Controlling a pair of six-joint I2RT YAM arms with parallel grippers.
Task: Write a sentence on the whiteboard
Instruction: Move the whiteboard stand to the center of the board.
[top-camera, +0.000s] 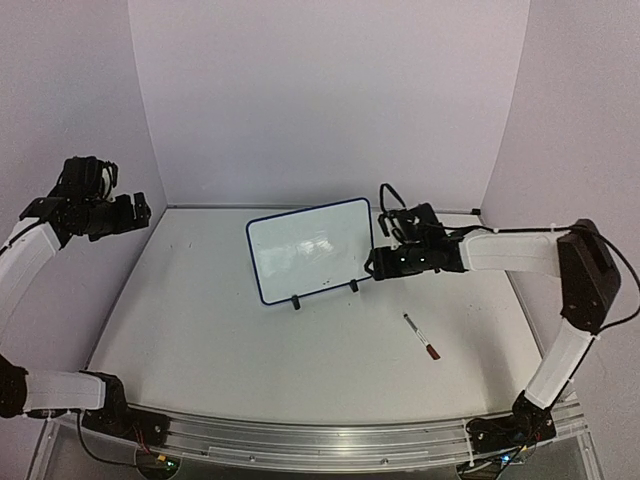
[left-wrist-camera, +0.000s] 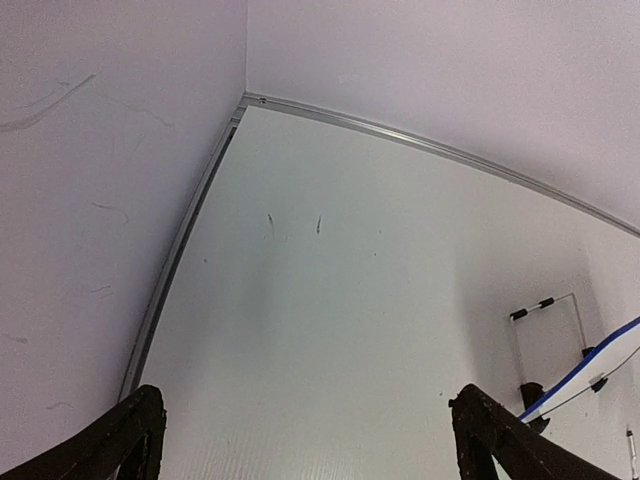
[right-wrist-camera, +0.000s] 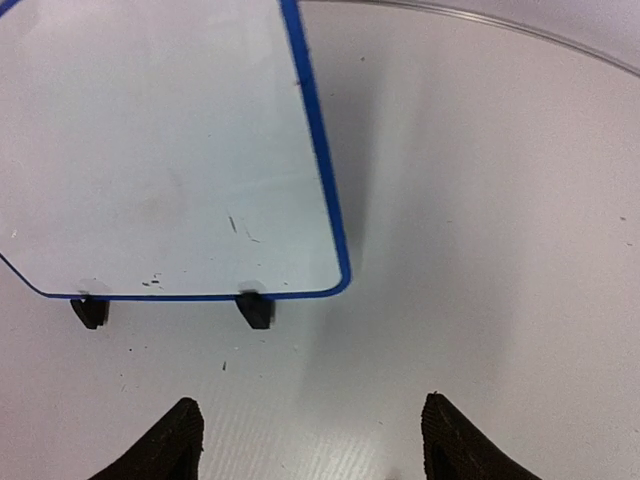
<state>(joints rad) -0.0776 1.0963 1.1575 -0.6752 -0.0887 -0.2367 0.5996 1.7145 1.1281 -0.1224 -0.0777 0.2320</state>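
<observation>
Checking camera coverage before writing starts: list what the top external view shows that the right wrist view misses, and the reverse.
Only top external: the marker lying on the table in front of the whiteboard, toward the right, plus the left arm and right arm. Only right wrist: faint dark specks low on the board. Both: the blue-framed board on its black feet, no sentence written.
</observation>
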